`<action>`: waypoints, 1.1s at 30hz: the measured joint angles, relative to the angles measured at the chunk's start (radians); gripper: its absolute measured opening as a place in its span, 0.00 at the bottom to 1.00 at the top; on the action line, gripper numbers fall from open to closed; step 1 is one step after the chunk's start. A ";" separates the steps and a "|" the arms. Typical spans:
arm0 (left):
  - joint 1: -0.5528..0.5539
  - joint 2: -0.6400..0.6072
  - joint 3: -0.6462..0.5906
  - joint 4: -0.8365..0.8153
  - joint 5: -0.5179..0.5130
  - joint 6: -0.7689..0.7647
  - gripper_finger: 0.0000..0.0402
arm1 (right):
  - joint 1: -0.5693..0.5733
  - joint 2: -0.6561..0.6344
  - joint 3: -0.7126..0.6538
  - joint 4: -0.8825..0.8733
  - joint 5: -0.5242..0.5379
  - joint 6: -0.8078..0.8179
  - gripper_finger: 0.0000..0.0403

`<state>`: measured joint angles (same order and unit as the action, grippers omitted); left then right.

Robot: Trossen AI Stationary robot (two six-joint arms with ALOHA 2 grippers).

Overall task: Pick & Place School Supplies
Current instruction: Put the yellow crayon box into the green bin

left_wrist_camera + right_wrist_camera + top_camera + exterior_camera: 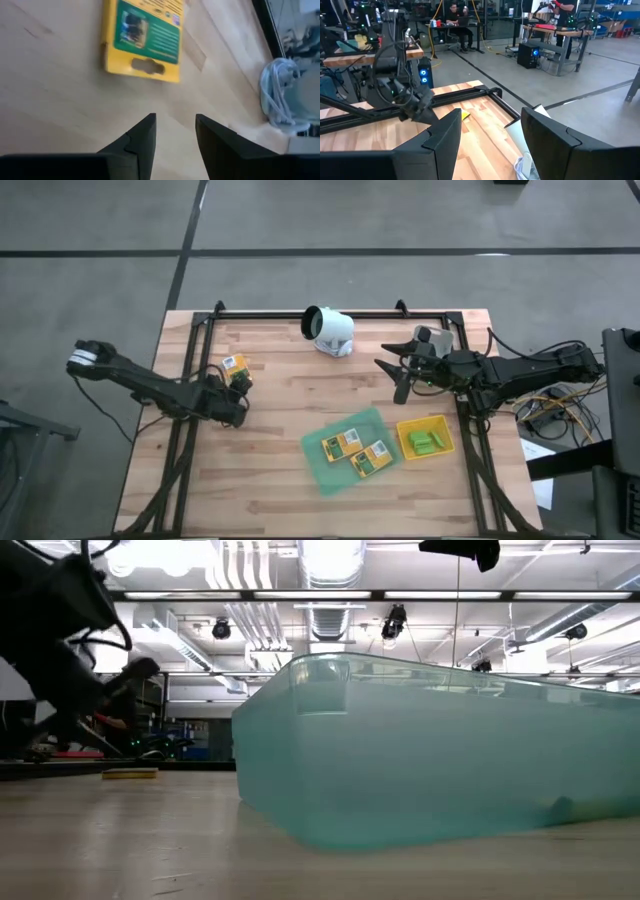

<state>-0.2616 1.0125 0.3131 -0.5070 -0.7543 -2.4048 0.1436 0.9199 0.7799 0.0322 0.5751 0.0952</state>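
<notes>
A yellow-and-green printed packet [235, 365] lies flat on the wood near the table's left side; in the left wrist view this packet [145, 40] is just ahead of my fingers. My left gripper [237, 387] [175, 130] hovers open on its near side, touching nothing. Two more packets [340, 444] [371, 460] lie in the translucent green tray [322, 472]. Light-green blocks [428, 442] sit in the yellow tray [403, 428]. My right gripper [395, 372] [492, 135] is open and raised over the table's right half. No blue-handled tools show.
A white camera [328, 330] stands near the table's far edge, its cable [280, 95] showing in the left wrist view. The green tray [440, 750] fills the low view. A black frame [300, 311] runs along the far edge. Bare wood [280, 410] lies between the arms.
</notes>
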 joint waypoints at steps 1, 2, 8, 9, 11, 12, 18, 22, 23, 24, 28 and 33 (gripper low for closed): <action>0.005 0.010 -0.012 0.015 -0.005 -0.013 0.35 | 0.000 0.000 0.000 0.000 0.000 0.002 0.50; 0.009 0.023 -0.019 0.020 -0.003 -0.034 0.35 | 0.000 0.000 0.000 0.000 0.000 0.001 0.50; 0.024 0.083 0.000 0.012 0.015 -0.151 0.35 | 0.000 0.000 0.000 0.000 0.000 0.001 0.50; 0.030 0.095 0.010 0.008 0.015 -0.158 0.35 | 0.000 0.000 0.000 0.000 0.000 0.000 0.50; 0.043 0.120 0.026 -0.009 0.024 -0.177 0.35 | 0.000 0.000 0.000 0.000 0.000 0.001 0.50; 0.051 0.132 0.032 -0.011 0.041 -0.193 0.35 | 0.000 0.000 0.000 0.000 0.000 0.001 0.50; 0.094 0.192 0.060 -0.008 0.099 -0.257 0.35 | 0.000 0.000 0.000 0.000 0.000 -0.001 0.50; 0.126 0.219 0.067 -0.004 0.094 -0.266 0.35 | 0.000 0.000 0.000 0.000 0.000 -0.001 0.50; 0.135 0.223 0.067 -0.004 0.091 -0.266 0.35 | 0.000 0.000 0.000 0.000 0.000 -0.001 0.50; 0.143 0.227 0.065 -0.003 0.088 -0.267 0.35 | 0.000 0.000 0.000 0.000 0.000 -0.001 0.50; 0.176 0.239 0.064 -0.001 0.080 -0.268 0.35 | 0.000 0.000 0.000 0.000 0.000 -0.001 0.50; 0.214 0.247 0.062 -0.004 0.080 -0.285 0.35 | 0.000 0.000 0.000 0.000 0.000 -0.001 0.50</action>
<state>-0.0480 1.2591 0.3753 -0.5111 -0.6743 -2.6898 0.1436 0.9199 0.7799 0.0320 0.5755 0.0944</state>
